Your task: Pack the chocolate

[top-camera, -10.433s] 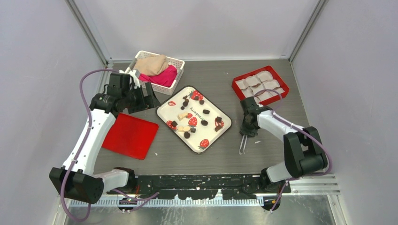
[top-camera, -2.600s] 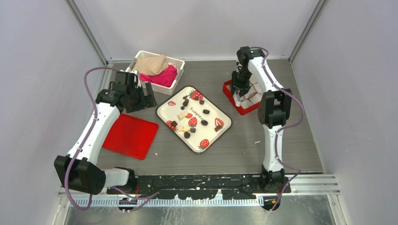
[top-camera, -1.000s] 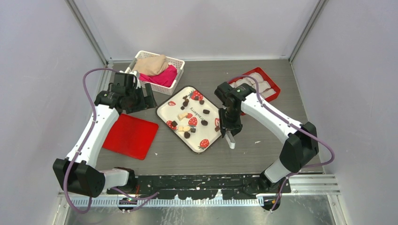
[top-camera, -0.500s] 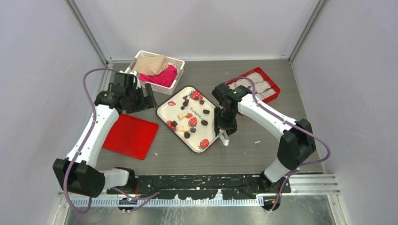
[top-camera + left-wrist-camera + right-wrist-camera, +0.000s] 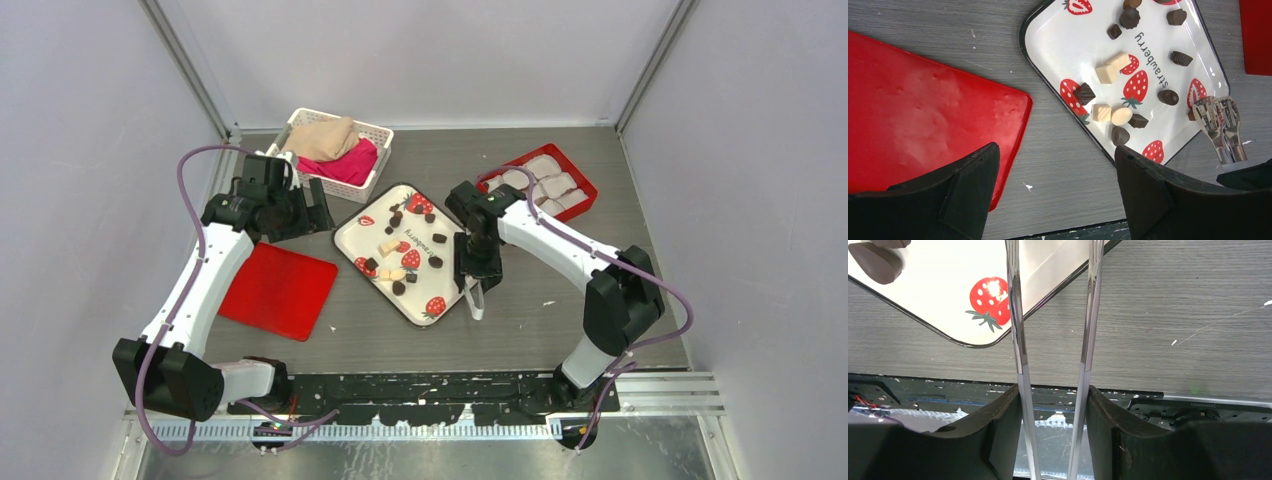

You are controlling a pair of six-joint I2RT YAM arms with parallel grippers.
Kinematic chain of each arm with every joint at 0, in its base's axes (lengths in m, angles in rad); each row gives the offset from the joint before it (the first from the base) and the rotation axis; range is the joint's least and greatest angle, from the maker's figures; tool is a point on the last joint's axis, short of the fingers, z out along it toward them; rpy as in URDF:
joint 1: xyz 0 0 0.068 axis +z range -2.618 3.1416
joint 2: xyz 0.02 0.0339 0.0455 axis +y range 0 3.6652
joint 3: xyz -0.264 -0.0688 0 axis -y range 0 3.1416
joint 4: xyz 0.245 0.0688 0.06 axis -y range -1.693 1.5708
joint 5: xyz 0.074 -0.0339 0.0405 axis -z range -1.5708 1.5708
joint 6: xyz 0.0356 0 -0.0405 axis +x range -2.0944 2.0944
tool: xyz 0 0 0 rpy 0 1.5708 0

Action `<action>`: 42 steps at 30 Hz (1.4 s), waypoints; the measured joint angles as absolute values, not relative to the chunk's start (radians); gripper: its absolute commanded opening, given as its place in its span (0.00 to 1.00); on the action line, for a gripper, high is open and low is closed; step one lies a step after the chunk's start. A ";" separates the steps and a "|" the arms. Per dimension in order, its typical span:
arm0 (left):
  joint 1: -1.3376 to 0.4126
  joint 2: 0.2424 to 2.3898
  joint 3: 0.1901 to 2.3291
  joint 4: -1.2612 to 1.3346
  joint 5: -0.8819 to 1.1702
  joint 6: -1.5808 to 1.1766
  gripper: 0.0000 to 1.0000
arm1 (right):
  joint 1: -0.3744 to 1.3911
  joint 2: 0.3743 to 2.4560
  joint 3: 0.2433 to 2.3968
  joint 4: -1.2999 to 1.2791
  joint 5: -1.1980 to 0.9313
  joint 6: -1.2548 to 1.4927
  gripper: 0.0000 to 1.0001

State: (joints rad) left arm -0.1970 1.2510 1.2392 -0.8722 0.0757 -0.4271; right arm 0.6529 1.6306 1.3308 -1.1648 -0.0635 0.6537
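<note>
Our right hand (image 5: 472, 283) has swung from the red box (image 5: 588, 190) at 1 o'clock to the strawberry tray's (image 5: 1058, 30) 4 o'clock corner, pinching the tongs (image 5: 1220, 125). Chocolates (image 5: 1168, 96) lie scattered on the tray. Our left hand (image 5: 1055, 160) hangs spread at 9 o'clock.

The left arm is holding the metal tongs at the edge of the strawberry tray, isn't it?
No: the right gripper holds the tongs, as the right wrist view shows; the left gripper hangs open and empty. They are at the edge of the strawberry tray.
</note>
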 measured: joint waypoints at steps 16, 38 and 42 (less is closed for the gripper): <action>-0.197 1.251 1.239 -0.872 0.076 -0.411 0.85 | 0.693 1.643 1.325 -1.164 -0.049 0.659 0.47; -0.197 1.250 1.222 -0.872 0.072 -0.410 0.85 | 0.693 1.737 1.418 -1.209 0.016 0.595 0.01; -0.197 1.250 1.222 -0.872 0.072 -0.410 0.85 | 0.693 1.737 1.457 -1.238 0.020 0.577 0.01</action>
State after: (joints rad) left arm -0.1970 1.2495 1.2217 -0.8722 0.0719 -0.4103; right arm 0.6930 1.7370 1.4570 -1.2385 0.0196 0.5774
